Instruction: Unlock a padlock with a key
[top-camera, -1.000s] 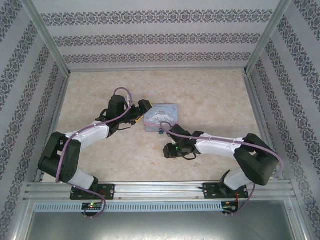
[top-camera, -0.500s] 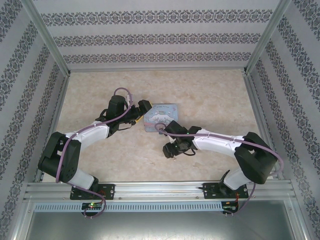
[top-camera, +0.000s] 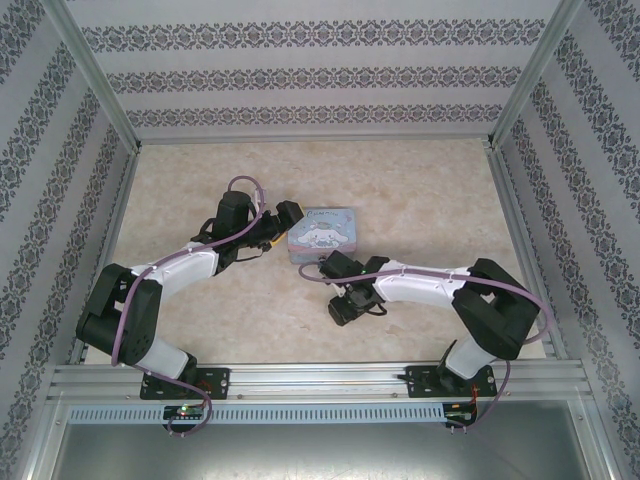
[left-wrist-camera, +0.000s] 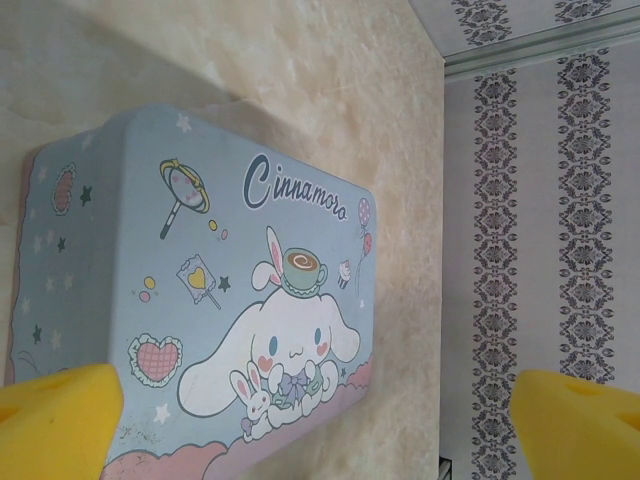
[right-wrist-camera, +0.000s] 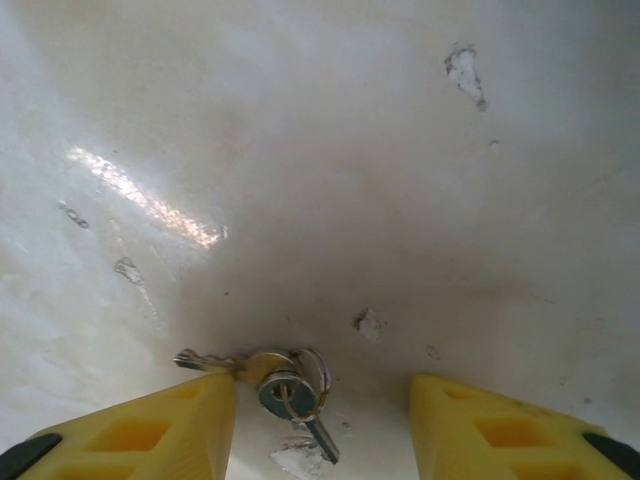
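Two keys on a ring (right-wrist-camera: 285, 385) lie flat on the table. My right gripper (right-wrist-camera: 320, 415) points down over them, open; its yellow fingers (right-wrist-camera: 170, 425) stand either side. The brassy key's blade reaches the left finger, and the silver key points toward me. From above, my right gripper (top-camera: 343, 308) hangs just in front of the pastel-blue cartoon tin box (top-camera: 323, 233). My left gripper (top-camera: 287, 226) is wide open at the tin's left end; the tin box (left-wrist-camera: 200, 300) lies beyond its fingertips (left-wrist-camera: 60, 420). The padlock is hidden under my right wrist.
The pale marbled table (top-camera: 420, 190) is walled by patterned panels (top-camera: 320, 75) on three sides, with aluminium posts at the corners. Small white chips (right-wrist-camera: 465, 72) mark the tabletop near the keys.
My right forearm has swung left and closer to the tin, now covering the small blue padlock seen at the tin's front edge before. The left arm has not moved.
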